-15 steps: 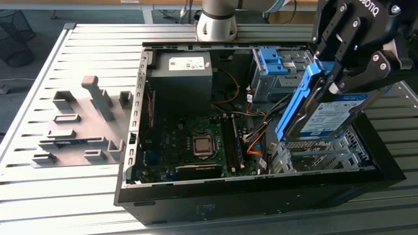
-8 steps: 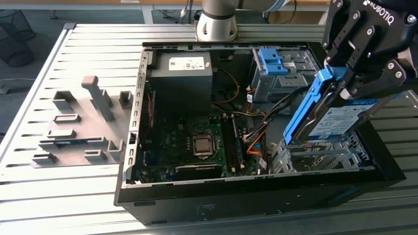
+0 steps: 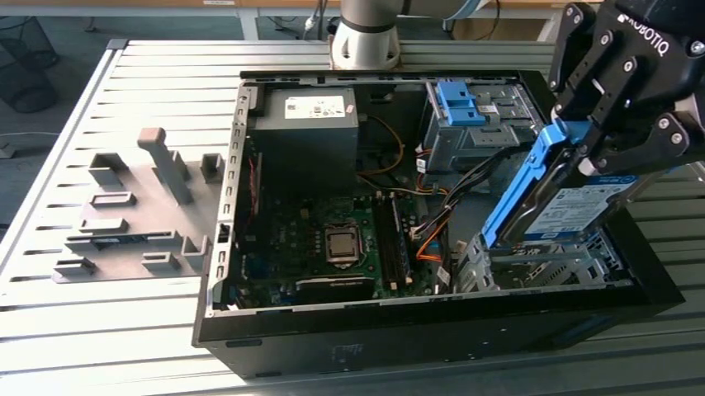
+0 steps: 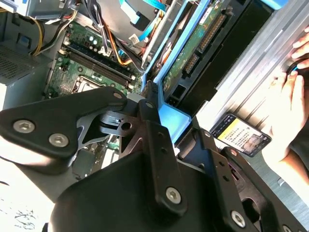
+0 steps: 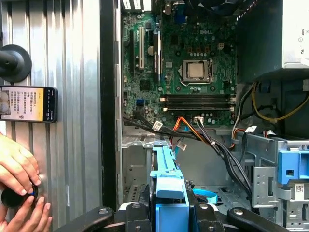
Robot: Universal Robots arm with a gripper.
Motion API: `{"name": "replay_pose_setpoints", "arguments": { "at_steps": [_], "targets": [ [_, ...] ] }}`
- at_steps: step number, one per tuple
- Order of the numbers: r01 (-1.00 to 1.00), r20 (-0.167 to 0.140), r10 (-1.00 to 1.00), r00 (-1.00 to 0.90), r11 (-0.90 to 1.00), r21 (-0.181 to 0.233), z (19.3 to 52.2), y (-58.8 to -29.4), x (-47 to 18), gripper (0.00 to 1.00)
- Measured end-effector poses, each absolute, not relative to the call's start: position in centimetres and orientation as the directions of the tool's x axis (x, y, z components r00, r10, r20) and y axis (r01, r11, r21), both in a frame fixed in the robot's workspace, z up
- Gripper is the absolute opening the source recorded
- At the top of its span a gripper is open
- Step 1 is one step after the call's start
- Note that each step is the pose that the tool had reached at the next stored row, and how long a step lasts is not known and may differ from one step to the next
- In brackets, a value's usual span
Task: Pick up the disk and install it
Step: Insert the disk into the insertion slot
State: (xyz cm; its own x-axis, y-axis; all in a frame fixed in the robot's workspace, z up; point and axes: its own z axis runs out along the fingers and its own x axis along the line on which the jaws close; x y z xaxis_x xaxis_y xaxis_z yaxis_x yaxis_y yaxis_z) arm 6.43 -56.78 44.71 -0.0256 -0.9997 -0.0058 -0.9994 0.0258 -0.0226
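The gripper (image 3: 603,157) grasps the disk (image 3: 567,210), which is tilted on edge. Pick-up looks done. The bay (image 3: 534,268) just below the fingers (image 3: 645,136) seems unfilled, so seating remains.

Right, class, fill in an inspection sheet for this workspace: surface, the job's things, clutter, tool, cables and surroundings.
Surface: slatted metal table carrying an open black computer case.
Job's things: the disk in its blue carrier, held on edge and tilted over the drive cage; not yet seated.
Clutter: grey fixture plate with blocks beside the case; a phone and a black knob on the table.
Grippers: the tool is shut on the disk's upper end.
Cables: orange and black bundle crossing the case near the cage.
Surroundings: a person's hand by the phone; wire bin at the exterior view's left.
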Motion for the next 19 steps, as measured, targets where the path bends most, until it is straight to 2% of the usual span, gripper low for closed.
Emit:
{"name": "replay_pose_setpoints", "arguments": {
  "at_steps": [19],
  "targets": [
    [-0.999, -0.006, -1.000, -0.028, 0.029, -0.023, 43.6, -56.9, 6.6, 0.36]
  ]
}}
